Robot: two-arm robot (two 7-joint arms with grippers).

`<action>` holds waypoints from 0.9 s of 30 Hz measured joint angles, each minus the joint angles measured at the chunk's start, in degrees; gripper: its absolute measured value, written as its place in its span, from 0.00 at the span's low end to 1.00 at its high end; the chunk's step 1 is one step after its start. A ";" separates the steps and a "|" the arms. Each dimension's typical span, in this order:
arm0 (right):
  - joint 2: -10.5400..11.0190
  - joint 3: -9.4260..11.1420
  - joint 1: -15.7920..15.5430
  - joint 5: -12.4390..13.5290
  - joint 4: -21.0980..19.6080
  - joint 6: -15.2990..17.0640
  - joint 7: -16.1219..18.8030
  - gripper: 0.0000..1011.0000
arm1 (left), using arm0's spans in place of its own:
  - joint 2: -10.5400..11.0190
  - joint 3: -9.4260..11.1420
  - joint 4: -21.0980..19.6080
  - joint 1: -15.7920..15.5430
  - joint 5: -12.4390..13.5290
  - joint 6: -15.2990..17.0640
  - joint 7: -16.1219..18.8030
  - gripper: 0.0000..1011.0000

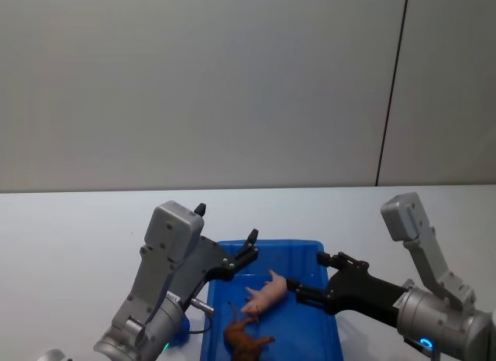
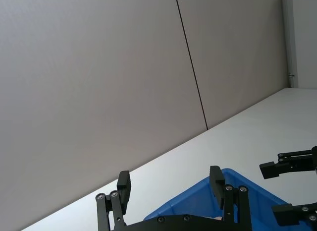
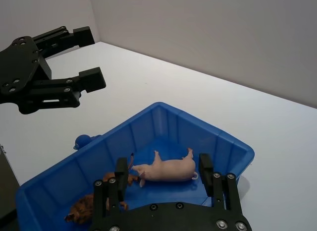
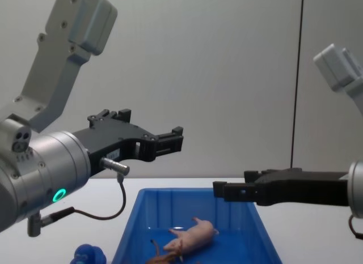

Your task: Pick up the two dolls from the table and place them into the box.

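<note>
The blue box [image 1: 306,249] stands on the white table [image 1: 70,229] between my arms. Inside it the pale pink pig [image 1: 265,293] lies on its side, and the reddish-brown horse [image 1: 246,339] lies at the near end. In the right wrist view the pig [image 3: 166,170] and horse [image 3: 84,208] rest on the box [image 3: 198,123] floor. My left gripper [image 1: 226,228] hovers open over the box's left rim, holding nothing. Over the right rim my right gripper [image 1: 308,273] is open and empty, fingertips close to the pig. The chest view shows both grippers, left [image 4: 174,140] and right [image 4: 224,190], above the box [image 4: 142,218].
A small blue object [image 4: 88,255] sits on the table just left of the box, also in the right wrist view as a blue object [image 3: 81,140]. A grey wall rises behind the table. Bare tabletop stretches to the left, right and beyond the box.
</note>
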 joint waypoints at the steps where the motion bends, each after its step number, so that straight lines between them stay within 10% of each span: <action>1: 0.05 -0.01 0.00 -0.06 0.01 -0.16 0.01 0.83 | 0.00 0.00 0.00 0.00 0.00 0.00 0.00 0.99; 7: 1.24 0.51 -0.82 0.02 -0.51 -1.47 -0.13 0.99 | 0.00 0.00 0.00 0.00 0.00 0.00 0.00 0.99; 27: 7.93 4.38 -7.18 5.01 -5.11 -7.01 -1.79 0.99 | 0.04 -0.01 -0.09 0.16 0.17 0.22 0.14 0.99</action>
